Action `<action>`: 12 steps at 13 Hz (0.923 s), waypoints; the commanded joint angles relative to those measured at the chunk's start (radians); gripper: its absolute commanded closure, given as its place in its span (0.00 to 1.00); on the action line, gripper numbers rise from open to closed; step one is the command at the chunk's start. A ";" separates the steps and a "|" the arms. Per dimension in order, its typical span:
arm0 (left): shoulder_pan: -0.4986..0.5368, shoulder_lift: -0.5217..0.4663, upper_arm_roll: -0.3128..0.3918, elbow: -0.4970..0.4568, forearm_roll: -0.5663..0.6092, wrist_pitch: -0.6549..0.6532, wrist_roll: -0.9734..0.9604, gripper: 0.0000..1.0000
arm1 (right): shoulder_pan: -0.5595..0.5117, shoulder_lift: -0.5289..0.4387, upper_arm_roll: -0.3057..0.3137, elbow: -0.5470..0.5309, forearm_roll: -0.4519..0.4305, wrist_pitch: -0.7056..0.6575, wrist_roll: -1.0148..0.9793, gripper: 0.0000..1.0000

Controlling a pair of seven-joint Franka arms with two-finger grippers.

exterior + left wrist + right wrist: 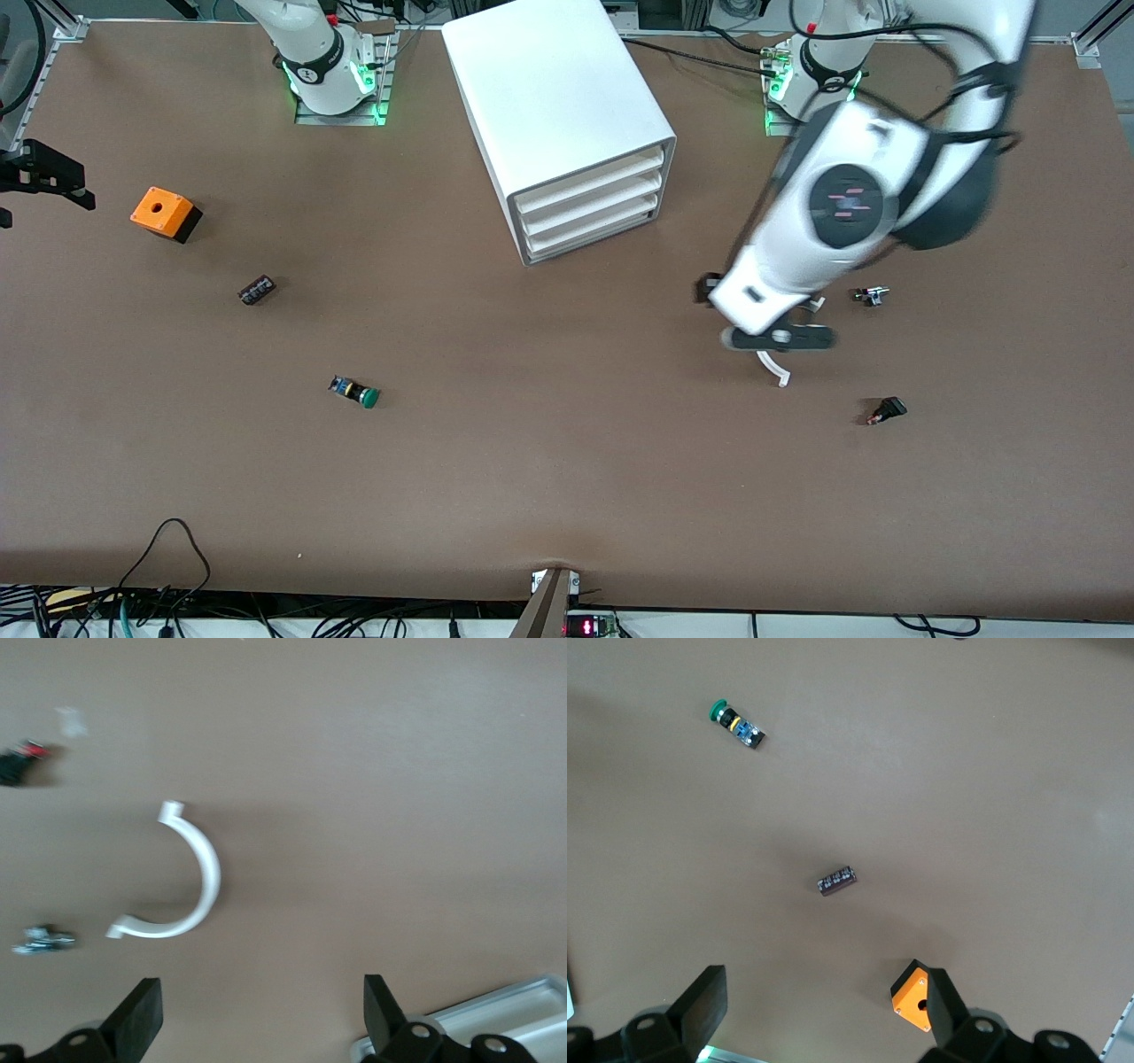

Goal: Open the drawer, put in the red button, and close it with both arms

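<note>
Drawers (589, 204) all look pushed in, three alike in the white cabinet (567, 115), can't say which tier is the one. The red button (887, 411) lies on the table at roughly 4 o'clock from the cabinet in the front view. The left gripper (261, 1023) hangs over the table by a white curved clip (772, 365), jaws spread wide with nothing in them. From it the button is also at about 4 o'clock. The right gripper (824, 1019) waits over its arm's end of the table, near the orange box (164, 213), gaping and empty too. The green button (356, 392) sits at 7 o'clock from the cabinet.
</note>
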 commanded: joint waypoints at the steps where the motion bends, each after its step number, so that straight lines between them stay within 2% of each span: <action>1: 0.082 -0.061 -0.016 0.017 0.012 -0.094 0.129 0.00 | -0.012 -0.017 0.007 -0.027 0.018 0.001 -0.012 0.00; 4: 0.138 -0.127 0.000 0.017 0.004 -0.139 0.262 0.00 | -0.007 -0.016 0.011 -0.028 0.018 -0.007 -0.011 0.00; 6: 0.155 -0.164 0.049 0.005 -0.019 -0.142 0.351 0.00 | -0.007 -0.016 0.011 -0.028 0.018 -0.014 -0.015 0.00; 7: 0.174 -0.202 0.081 -0.021 -0.050 -0.142 0.424 0.00 | -0.007 -0.015 0.011 -0.028 0.018 -0.016 -0.017 0.00; 8: 0.160 -0.227 0.143 -0.046 -0.059 -0.138 0.451 0.00 | -0.009 -0.015 0.011 -0.028 0.018 -0.016 -0.017 0.00; 10: 0.094 -0.264 0.257 -0.073 -0.070 -0.128 0.457 0.00 | -0.009 -0.015 0.011 -0.027 0.018 -0.014 -0.017 0.00; 12: 0.082 -0.313 0.288 -0.147 -0.067 -0.095 0.463 0.00 | -0.007 -0.015 0.011 -0.027 0.018 -0.014 -0.017 0.00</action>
